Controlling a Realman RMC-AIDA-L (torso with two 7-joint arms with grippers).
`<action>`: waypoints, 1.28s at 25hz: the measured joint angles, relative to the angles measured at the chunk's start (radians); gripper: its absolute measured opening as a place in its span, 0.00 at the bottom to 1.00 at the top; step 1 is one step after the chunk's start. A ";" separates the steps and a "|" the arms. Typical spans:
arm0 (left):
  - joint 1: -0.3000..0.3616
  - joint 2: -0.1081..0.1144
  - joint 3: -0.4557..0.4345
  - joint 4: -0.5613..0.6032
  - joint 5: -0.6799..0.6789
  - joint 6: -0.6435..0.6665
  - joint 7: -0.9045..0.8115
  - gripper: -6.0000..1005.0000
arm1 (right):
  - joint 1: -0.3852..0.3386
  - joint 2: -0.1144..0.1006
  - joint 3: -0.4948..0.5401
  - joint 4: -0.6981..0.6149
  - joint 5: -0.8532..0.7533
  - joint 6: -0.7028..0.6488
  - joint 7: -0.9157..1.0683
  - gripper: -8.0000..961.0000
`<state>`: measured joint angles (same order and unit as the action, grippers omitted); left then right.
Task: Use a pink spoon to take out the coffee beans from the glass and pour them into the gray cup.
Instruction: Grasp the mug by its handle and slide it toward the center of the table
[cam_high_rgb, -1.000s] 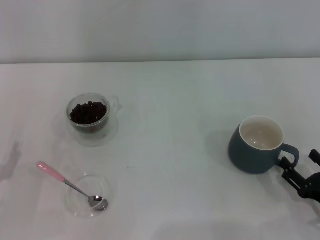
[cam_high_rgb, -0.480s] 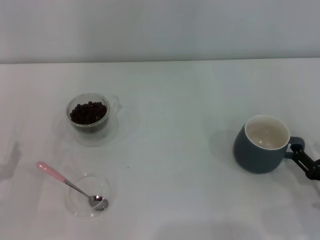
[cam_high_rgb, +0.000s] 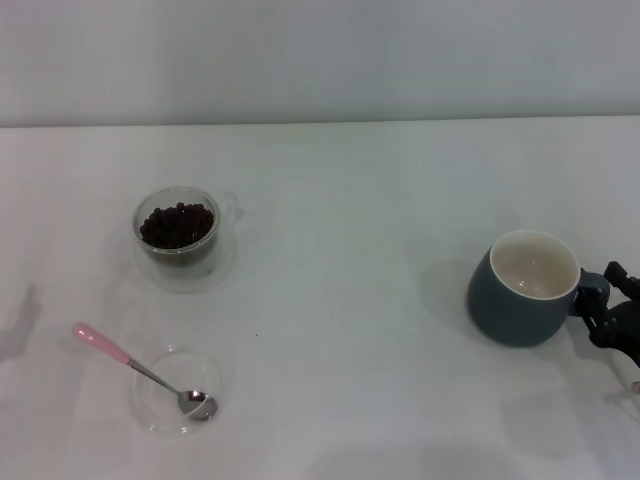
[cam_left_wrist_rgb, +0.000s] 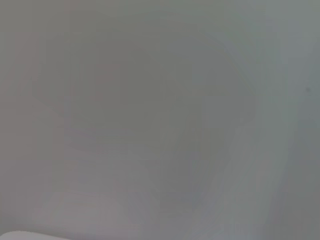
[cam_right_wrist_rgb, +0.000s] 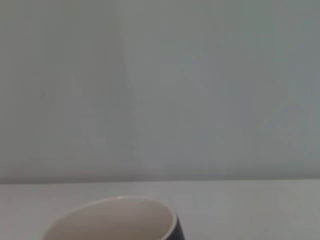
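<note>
The gray cup (cam_high_rgb: 522, 292) stands upright at the right of the table with its cream inside bare, and its rim (cam_right_wrist_rgb: 116, 216) also shows in the right wrist view. My right gripper (cam_high_rgb: 606, 303) is at the cup's handle (cam_high_rgb: 591, 288), by the picture's right edge. The glass (cam_high_rgb: 178, 238) stands at the left, and the coffee beans (cam_high_rgb: 177, 224) fill it. In front of the glass the pink spoon (cam_high_rgb: 140, 371) lies with its bowl in a shallow clear saucer (cam_high_rgb: 160, 408) and its pink handle pointing left. My left gripper is out of view.
The white table (cam_high_rgb: 340, 300) runs back to a pale wall (cam_high_rgb: 320, 60). Open tabletop lies between the glass and the gray cup. The left wrist view shows only a plain gray surface.
The gray cup has shifted a little to the right. My right gripper has come up from the lower right to the cup's handle and now shows more at the right edge.
</note>
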<state>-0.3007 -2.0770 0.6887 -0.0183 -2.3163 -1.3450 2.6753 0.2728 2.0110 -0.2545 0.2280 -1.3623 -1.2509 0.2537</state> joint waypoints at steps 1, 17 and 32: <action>0.000 0.000 0.000 0.000 0.000 0.001 0.000 0.86 | 0.001 0.000 0.000 0.000 -0.001 -0.002 0.000 0.56; -0.001 0.000 -0.002 0.002 0.000 -0.001 0.000 0.86 | 0.057 0.002 -0.010 0.036 -0.123 -0.012 0.001 0.20; -0.016 -0.002 0.003 0.002 0.005 -0.004 -0.002 0.86 | 0.190 0.017 -0.011 0.119 -0.269 0.069 -0.009 0.19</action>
<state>-0.3168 -2.0785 0.6918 -0.0168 -2.3112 -1.3493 2.6737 0.4633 2.0279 -0.2659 0.3473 -1.6316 -1.1818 0.2451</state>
